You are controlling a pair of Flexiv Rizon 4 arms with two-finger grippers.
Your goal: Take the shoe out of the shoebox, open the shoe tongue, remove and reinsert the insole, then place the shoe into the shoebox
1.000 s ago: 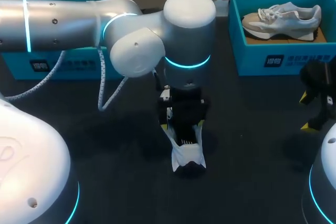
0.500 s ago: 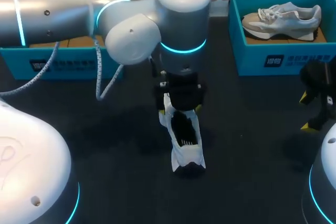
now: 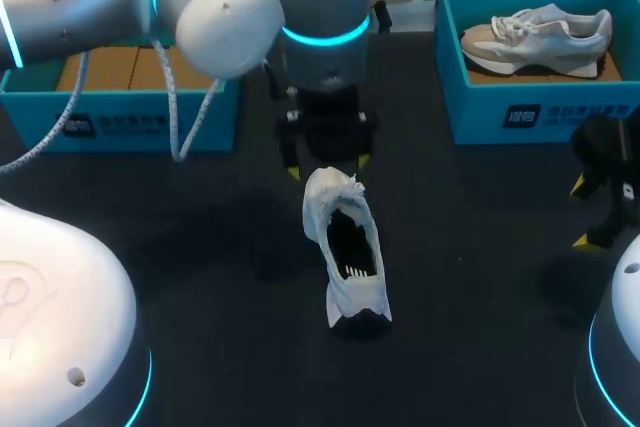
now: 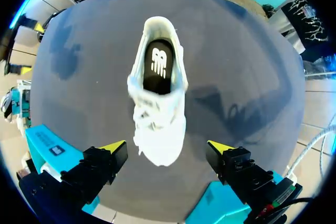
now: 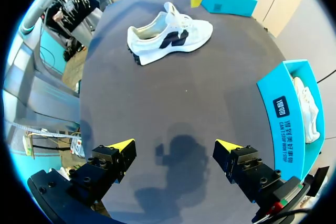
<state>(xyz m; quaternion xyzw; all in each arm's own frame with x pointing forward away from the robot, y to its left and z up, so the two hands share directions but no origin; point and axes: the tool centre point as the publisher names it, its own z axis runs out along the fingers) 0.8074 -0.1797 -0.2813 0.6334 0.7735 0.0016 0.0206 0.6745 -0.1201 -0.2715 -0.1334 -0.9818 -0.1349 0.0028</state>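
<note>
A white shoe [image 3: 345, 247] lies on the dark table, toe toward the back, its mouth wide and a black insole [image 4: 159, 69] showing inside. My left gripper [image 3: 326, 167] hangs open just behind and above the toe, touching nothing. In the left wrist view the shoe [image 4: 157, 108] stretches ahead of the gripper [image 4: 167, 148], its toe below the gap between the fingers. At the table's right edge my right gripper [image 3: 580, 213] stands open and empty. The right wrist view has that gripper [image 5: 176, 145] over bare table, with the shoe [image 5: 168, 38] far ahead.
A teal shoebox [image 3: 130, 122] with a brown inside sits at the back left under my left arm. Another teal shoebox [image 3: 540, 107] at the back right holds a second pale shoe [image 3: 535, 32]. In the right wrist view that box [image 5: 286, 114] lies beside my right gripper.
My left arm has drawn up and back from the shoe toward the table's rear, uncovering its toe and laces. The shoe and the right arm have stayed put.
</note>
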